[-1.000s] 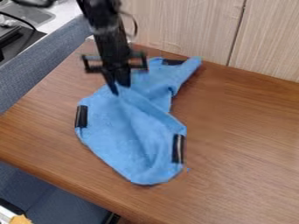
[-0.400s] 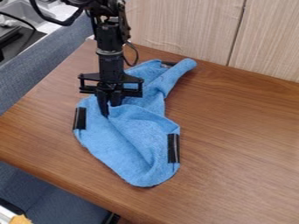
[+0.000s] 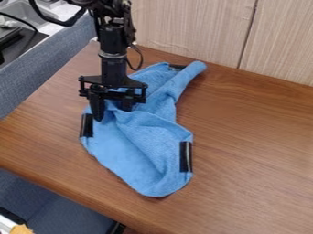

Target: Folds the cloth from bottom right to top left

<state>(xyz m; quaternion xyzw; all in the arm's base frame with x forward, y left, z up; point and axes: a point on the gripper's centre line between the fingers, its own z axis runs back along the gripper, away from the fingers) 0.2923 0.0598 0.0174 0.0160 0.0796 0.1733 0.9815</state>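
The black gripper (image 3: 112,111) hangs down over the upper left part of the blue cloth (image 3: 143,151), its two fingers spread apart and open. A raised fold of cloth lies between and just below the fingertips. The cloth is bunched, with a rounded lower end and a narrow rolled corner pointing to the upper right. Black strips sit on its left edge, its right edge and near its top.
The brown wooden table (image 3: 256,151) ends at a light wood panel (image 3: 189,27) behind. A blue-grey padded partition (image 3: 55,59) runs along the left, with a sink (image 3: 21,13) beyond it.
The gripper came down and a little left onto the cloth, and its fingers have since spread apart. The cloth shifted left, then slightly back right, with its upper folds changing shape.
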